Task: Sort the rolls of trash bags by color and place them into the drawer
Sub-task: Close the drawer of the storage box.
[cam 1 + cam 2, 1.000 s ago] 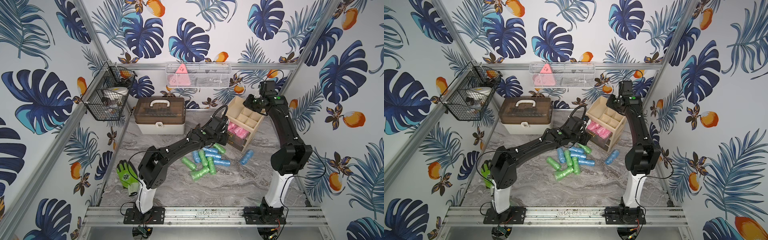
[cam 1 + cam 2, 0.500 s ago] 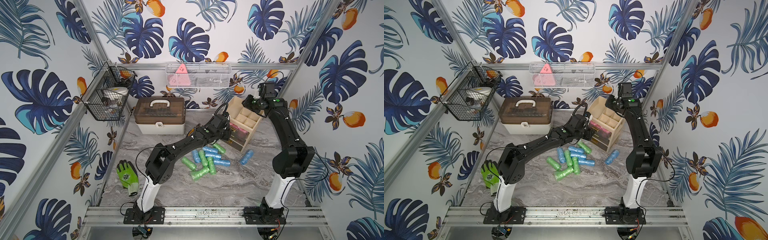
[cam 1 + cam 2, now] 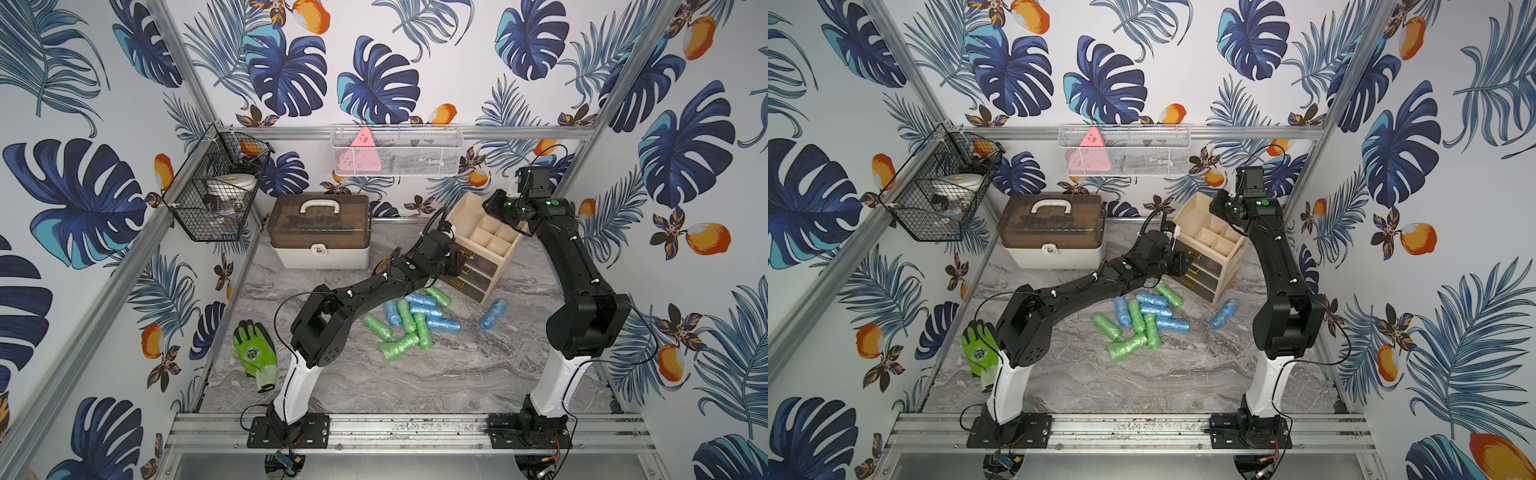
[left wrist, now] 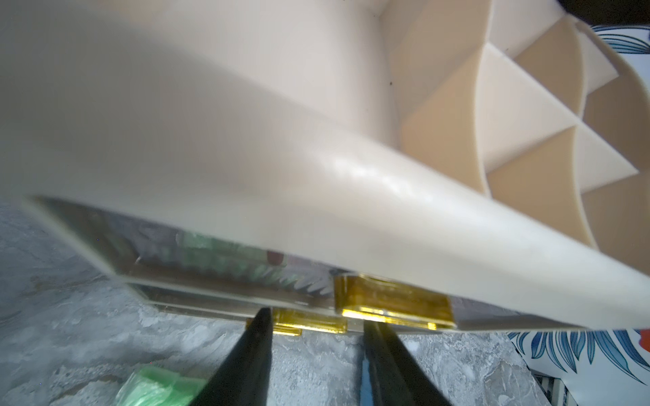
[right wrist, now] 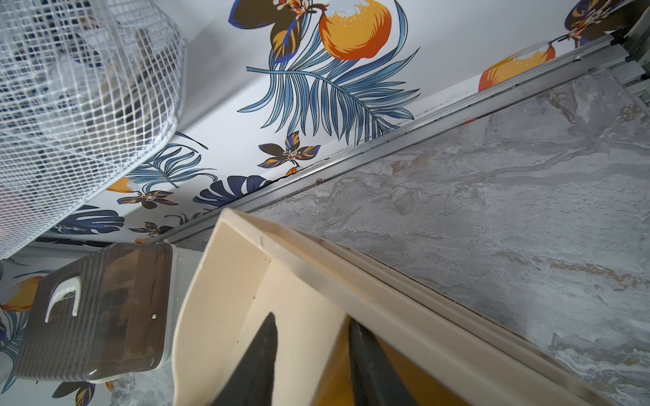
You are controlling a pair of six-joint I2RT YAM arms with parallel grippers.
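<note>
Several green and blue rolls of trash bags [image 3: 415, 320] [image 3: 1144, 320] lie heaped on the marble table, and one blue roll [image 3: 493, 313] lies apart to the right. Behind them is the beige drawer unit [image 3: 496, 243] [image 3: 1221, 249], all its drawers pushed in. My left gripper [image 4: 316, 318] [image 3: 459, 264] is open at the drawer fronts, its tips just short of the amber handles [image 4: 390, 305]. A green roll [image 4: 154, 386] lies below it. My right gripper [image 5: 311, 320] [image 3: 494, 205] reaches into the unit's open top, fingers either side of a partition wall.
A brown-lidded white toolbox [image 3: 320, 230] stands at the back left. A green-and-black glove [image 3: 253, 353] lies by the left arm's base. A black wire basket [image 3: 216, 195] hangs on the left wall and a white mesh basket [image 3: 395, 151] on the back rail.
The top drawer stood open with pink rolls inside; it is now shut, with the left gripper following it in. The left jaws have widened. The right arm has hardly moved.
</note>
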